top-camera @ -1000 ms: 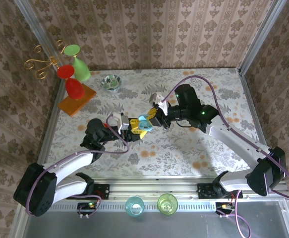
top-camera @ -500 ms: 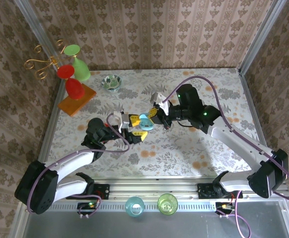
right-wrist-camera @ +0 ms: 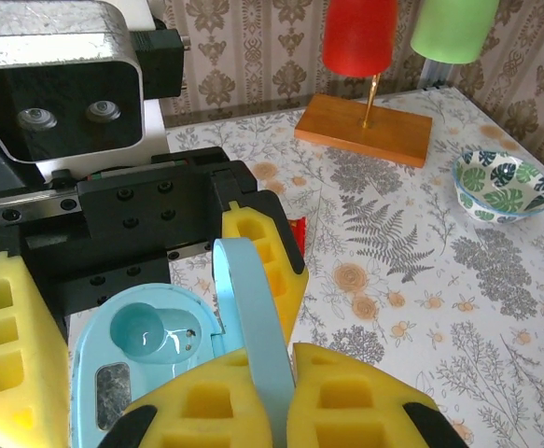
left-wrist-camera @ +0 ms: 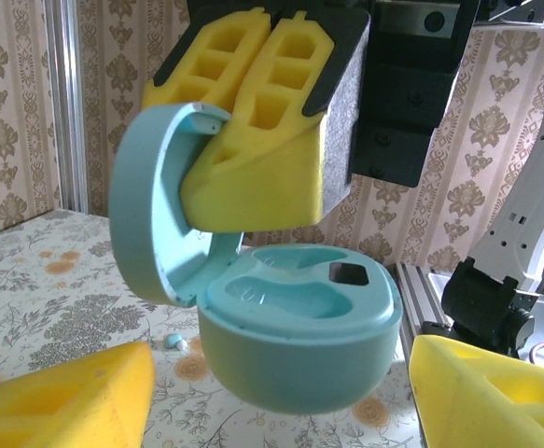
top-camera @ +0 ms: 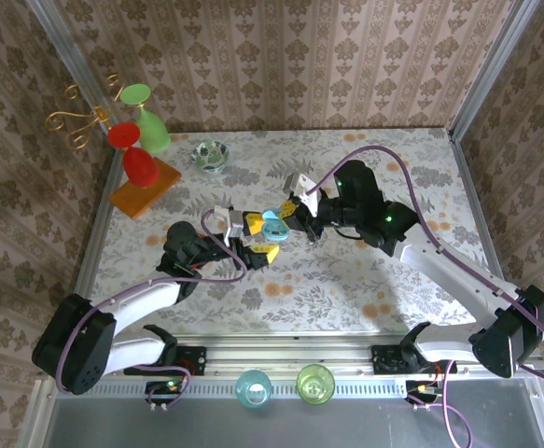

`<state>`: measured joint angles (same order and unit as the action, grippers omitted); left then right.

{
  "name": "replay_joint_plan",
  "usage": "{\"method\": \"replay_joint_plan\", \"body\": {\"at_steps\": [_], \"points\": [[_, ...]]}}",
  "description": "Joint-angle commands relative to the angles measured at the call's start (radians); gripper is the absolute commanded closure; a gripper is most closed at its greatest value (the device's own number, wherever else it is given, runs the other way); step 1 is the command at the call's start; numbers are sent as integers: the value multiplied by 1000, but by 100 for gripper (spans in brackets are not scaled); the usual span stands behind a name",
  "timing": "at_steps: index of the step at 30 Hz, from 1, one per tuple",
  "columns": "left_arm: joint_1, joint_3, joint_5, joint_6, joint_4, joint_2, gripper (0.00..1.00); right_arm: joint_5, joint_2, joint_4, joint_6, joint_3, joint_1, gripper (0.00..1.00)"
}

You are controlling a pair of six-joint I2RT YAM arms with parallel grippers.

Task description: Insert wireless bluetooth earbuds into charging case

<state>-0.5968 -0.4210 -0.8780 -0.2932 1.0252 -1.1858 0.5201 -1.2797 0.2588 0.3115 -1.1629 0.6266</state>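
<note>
The teal charging case (left-wrist-camera: 299, 327) hangs open above the table, both wells empty and its lid (left-wrist-camera: 150, 205) raised on the left. My right gripper (right-wrist-camera: 285, 392) is shut on that lid (right-wrist-camera: 253, 317), pinching it between yellow foam fingers (left-wrist-camera: 253, 140). My left gripper (left-wrist-camera: 281, 383) stands open, with a finger on each side of the case base and a gap on both sides. One tiny pale earbud (left-wrist-camera: 174, 342) lies on the table under the case. From above, the case (top-camera: 273, 227) sits between the left gripper (top-camera: 259, 238) and the right gripper (top-camera: 288, 213).
A green-leaf patterned white bowl (top-camera: 209, 154) stands at the back, also at the right of the right wrist view as the bowl (right-wrist-camera: 503, 187). A wooden stand (top-camera: 146, 187) with red and green cups occupies the back left. Two cups (top-camera: 253, 387) sit by the near rail.
My left gripper's fingers have spread apart off the case base. The right gripper keeps its hold on the lid and has barely shifted.
</note>
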Motion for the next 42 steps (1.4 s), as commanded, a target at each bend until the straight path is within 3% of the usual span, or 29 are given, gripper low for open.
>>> {"method": "replay_joint_plan", "body": {"at_steps": [1,10,35,42], "points": [[-1,-32,4,-44,59,-8,29,-35,13,-23,8,14,8,100],[-1,-38,8,-67,73,-19,37,-45,11,-22,15,12,13,100],[-1,-32,11,-52,84,-21,39,-37,-2,10,38,3,21,100],[-1,-32,4,-49,87,-24,45,-36,-4,14,41,1,24,100]]}}
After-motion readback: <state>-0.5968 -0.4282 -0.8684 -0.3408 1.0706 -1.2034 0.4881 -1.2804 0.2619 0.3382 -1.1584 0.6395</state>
